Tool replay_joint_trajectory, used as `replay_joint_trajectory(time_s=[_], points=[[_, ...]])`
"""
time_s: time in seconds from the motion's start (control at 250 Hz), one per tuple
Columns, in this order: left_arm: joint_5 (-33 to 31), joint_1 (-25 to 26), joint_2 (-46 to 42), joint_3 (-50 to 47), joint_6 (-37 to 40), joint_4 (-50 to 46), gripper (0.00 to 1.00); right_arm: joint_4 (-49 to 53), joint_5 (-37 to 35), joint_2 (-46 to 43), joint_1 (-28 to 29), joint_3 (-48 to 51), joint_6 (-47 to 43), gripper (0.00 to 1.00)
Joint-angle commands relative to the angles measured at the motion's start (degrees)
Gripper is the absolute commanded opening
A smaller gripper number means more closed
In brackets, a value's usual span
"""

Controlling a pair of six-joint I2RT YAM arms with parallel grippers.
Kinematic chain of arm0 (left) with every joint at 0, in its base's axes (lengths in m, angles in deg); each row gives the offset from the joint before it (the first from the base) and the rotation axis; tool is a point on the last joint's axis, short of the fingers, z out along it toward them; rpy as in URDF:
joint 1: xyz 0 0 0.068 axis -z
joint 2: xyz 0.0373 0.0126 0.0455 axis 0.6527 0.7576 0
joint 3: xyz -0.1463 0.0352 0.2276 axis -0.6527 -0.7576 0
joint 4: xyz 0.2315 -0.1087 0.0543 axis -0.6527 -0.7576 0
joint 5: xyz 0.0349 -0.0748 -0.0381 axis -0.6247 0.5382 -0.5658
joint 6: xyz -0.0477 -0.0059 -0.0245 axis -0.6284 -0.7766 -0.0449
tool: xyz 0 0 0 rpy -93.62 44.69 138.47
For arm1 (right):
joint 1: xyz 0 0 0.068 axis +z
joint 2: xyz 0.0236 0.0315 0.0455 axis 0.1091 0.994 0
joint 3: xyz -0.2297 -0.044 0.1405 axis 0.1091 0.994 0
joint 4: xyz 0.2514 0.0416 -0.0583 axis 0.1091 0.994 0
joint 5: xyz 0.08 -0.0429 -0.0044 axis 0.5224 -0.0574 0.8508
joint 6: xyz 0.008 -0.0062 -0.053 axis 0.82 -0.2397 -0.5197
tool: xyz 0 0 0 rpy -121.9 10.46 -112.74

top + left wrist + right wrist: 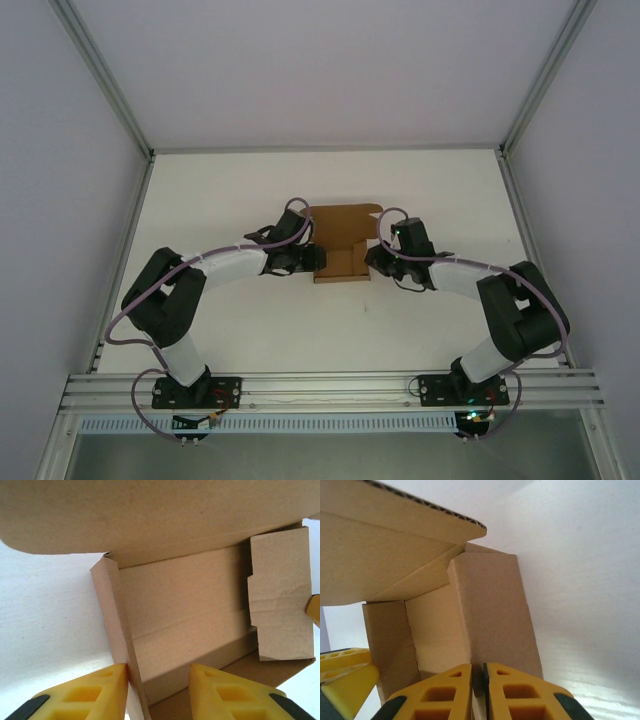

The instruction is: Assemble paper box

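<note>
Paper box [340, 250] on white table [300, 330]: right gripper [479, 685] sits nearly shut at one wall edge, left gripper [157, 690] gapes astride another.

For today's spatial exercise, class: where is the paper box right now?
In the top view the paper box sits mid-table, between the left tool and the right tool.

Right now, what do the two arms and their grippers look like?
The left arm and right arm have white links, black joints and bases, with lilac cables looping alongside. The left gripper and right gripper have yellow wedge fingers with rectangular cut-outs.
</note>
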Motion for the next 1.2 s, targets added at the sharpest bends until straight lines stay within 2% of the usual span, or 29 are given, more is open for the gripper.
replay_joint_trajectory(time_s=[0.0,0.064,0.188,0.323,0.471,0.595,0.659,0.727,0.882,1.194], points=[[1.1,0.64,-0.18,1.65,1.19,-0.72,0.36,-1.22,2.39,1.89,0.26,0.33,0.32,0.12],[1.07,0.62,-0.14,1.98,1.18,-0.9,0.36,1.62,0.79,2.16,0.41,-0.36,-0.55,0.13],[1.06,0.6,-0.12,2.1,1.3,-0.99,0.36,12.11,-7.08,2.15,1.84,-3.07,-3.43,0.17],[1.06,0.61,0.19,2.35,1.29,-1.07,0.36,17.7,-10.86,4.37,2.43,-5.4,-4.62,0.18],[0.96,0.66,0.27,2.43,1.3,-1.43,0.35,17.36,-10.17,7.23,3.22,-6.7,-4.97,0.22],[0.89,0.7,-0.27,2.26,1.48,-1.58,0.35,21.16,-13.83,9.14,4.33,-9.05,-5.43,0.22],[0.54,0.65,-0.44,2.31,1.59,-1.84,0.35,21.72,-13.97,9.46,4.5,-9.48,-5.44,0.16],[0.53,0.68,-0.5,2.25,1.69,-1.95,0.35,22.41,-14.55,9.84,4.54,-9.93,-5.09,0.15],[0.44,0.8,-0.49,2.39,1.69,-1.95,0.35,30.23,-23.26,12.62,7.56,-14.47,-6.77,0.18],[-0.17,0.76,-0.99,2.55,2.08,-2.57,0.35,34.08,-28.07,16.8,10.09,-18.12,-8.24,0.16]])
